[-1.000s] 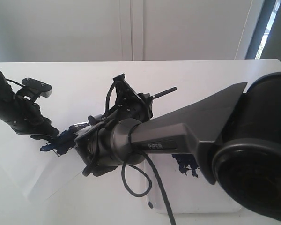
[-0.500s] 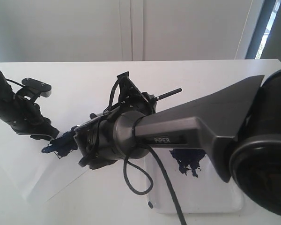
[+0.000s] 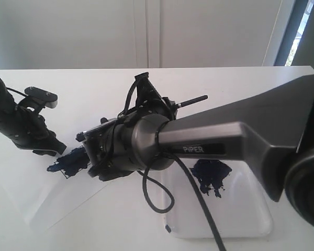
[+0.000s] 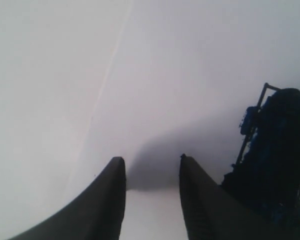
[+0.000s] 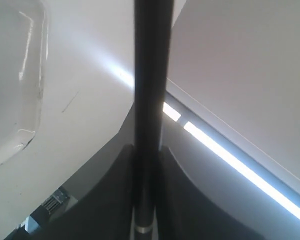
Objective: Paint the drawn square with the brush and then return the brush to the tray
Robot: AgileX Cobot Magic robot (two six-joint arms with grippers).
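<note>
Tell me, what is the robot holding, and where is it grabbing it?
The right gripper pinches the brush by its black handle, near the silver band. The left gripper holds nothing.

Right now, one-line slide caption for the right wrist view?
Right gripper clamps the brush by its black handle, with the glossy white tray in the background.

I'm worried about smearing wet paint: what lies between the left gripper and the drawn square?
Only bare white paper, partly in shadow, separates the left gripper from the drawn square. The left wrist view shows this.
</note>
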